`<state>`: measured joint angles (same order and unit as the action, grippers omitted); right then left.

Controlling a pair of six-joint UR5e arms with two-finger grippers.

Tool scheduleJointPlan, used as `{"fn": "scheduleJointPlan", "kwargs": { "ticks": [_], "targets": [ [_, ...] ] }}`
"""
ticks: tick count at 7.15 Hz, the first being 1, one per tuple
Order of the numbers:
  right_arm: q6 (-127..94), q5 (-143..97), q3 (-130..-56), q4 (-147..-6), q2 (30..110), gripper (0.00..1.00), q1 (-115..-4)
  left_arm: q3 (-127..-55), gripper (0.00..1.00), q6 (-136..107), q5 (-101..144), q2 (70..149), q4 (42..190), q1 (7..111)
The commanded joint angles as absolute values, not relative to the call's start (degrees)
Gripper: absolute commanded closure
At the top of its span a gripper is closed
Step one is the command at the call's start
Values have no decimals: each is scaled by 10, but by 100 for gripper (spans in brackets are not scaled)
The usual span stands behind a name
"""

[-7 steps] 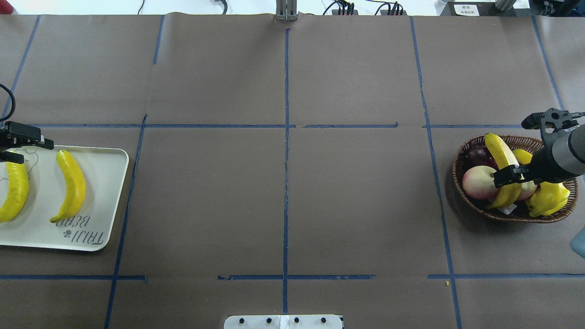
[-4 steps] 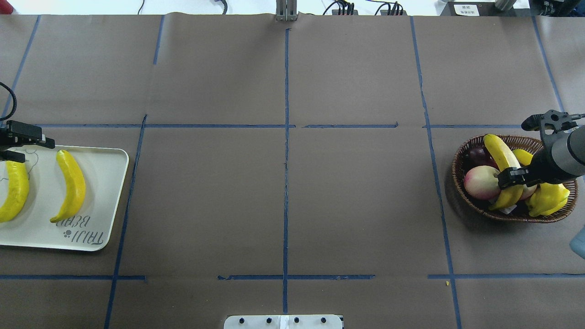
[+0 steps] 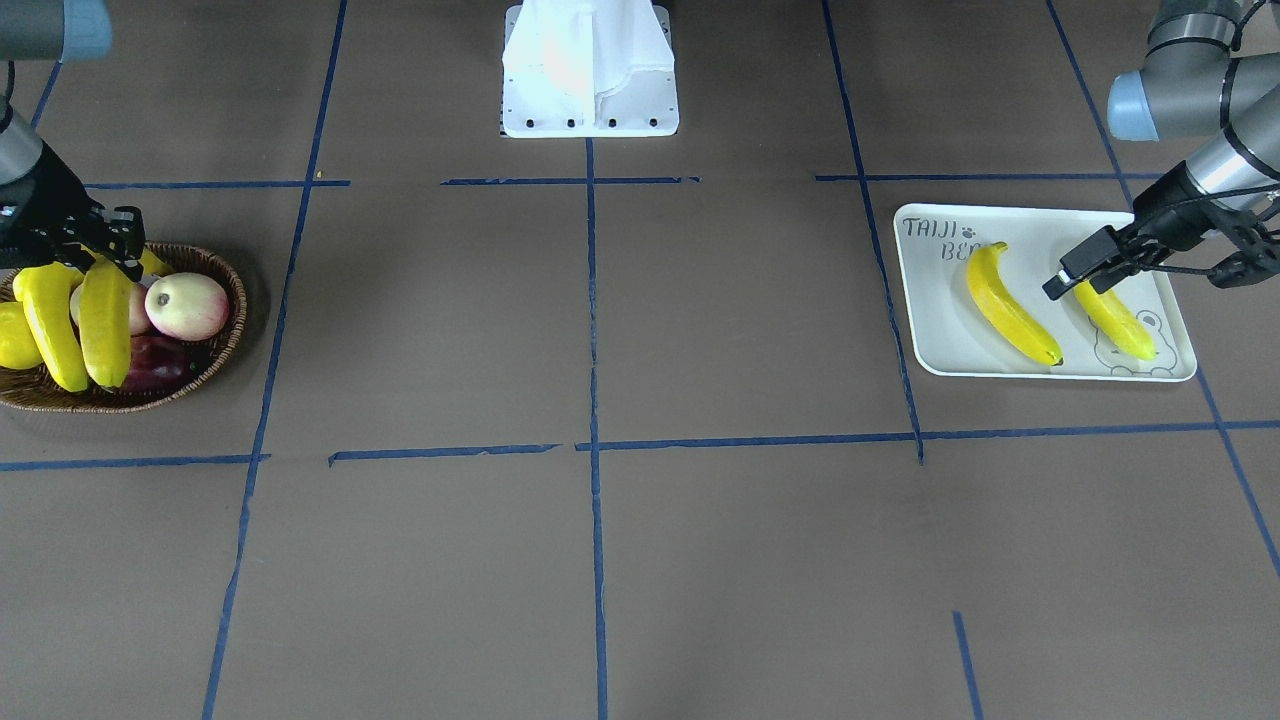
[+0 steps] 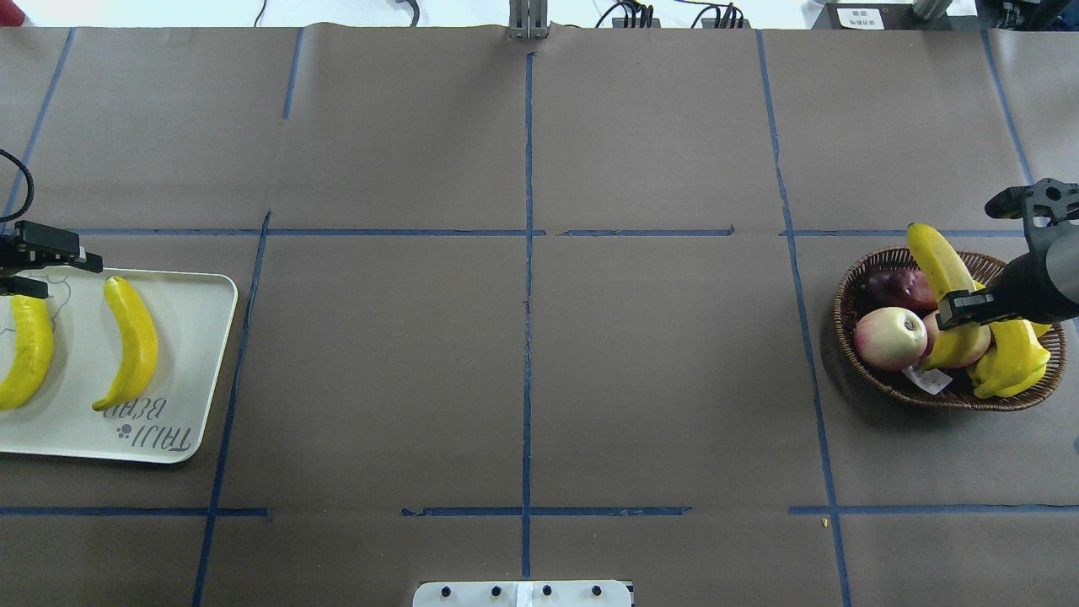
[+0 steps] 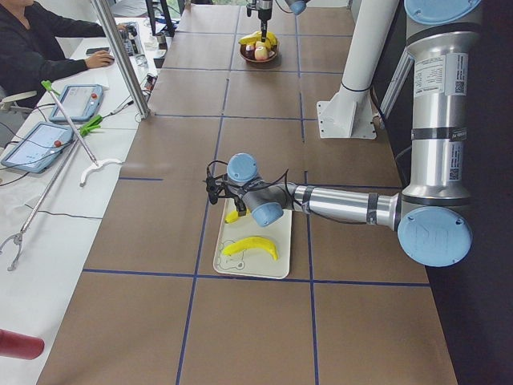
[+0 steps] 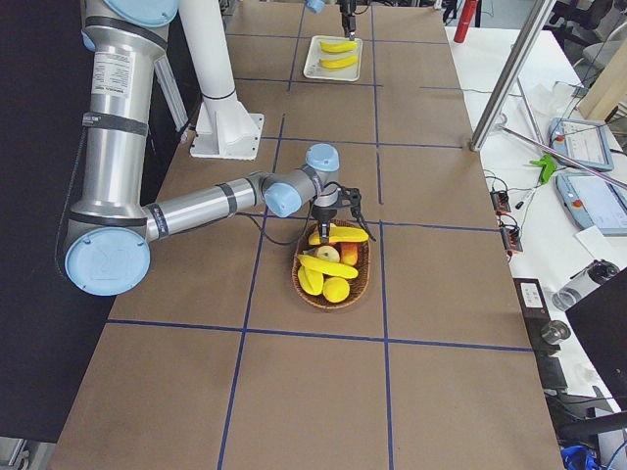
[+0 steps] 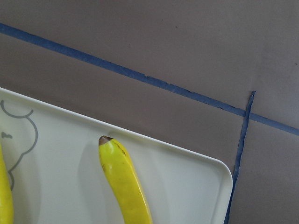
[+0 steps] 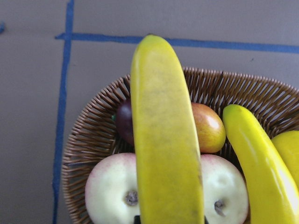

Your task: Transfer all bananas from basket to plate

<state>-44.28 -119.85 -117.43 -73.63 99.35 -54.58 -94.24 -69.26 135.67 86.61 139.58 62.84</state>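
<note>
Brown-papered table (image 4: pixel 379 354), blue tape lines (image 4: pixel 528 337); basket (image 4: pixel 893 389) at right end, plate (image 4: pixel 194 337) at left end.

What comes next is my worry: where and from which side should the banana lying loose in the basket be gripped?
Probably at mid-length, straight down from above, jaws across its narrow width. The loose banana lies atop the other fruit in the basket, upper side bare; the held banana in the right gripper and a yellow fruit flank it.
</note>
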Motion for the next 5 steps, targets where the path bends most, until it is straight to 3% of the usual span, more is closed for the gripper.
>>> {"fn": "scheduleJointPlan", "kwargs": {
  "ticks": [1, 3, 5],
  "targets": [
    [-446, -1202, -1264, -738, 1006, 100, -577, -941, 0, -693, 1357, 867, 1397, 629],
    [-501, -1205, -1248, -738, 917, 100, -557, -942, 0, -696, 1357, 880, 1398, 629],
    [-743, -1157, -1193, -732, 737, 99, -436, -940, 0, -733, 1361, 923, 1399, 627]
  ]
}}
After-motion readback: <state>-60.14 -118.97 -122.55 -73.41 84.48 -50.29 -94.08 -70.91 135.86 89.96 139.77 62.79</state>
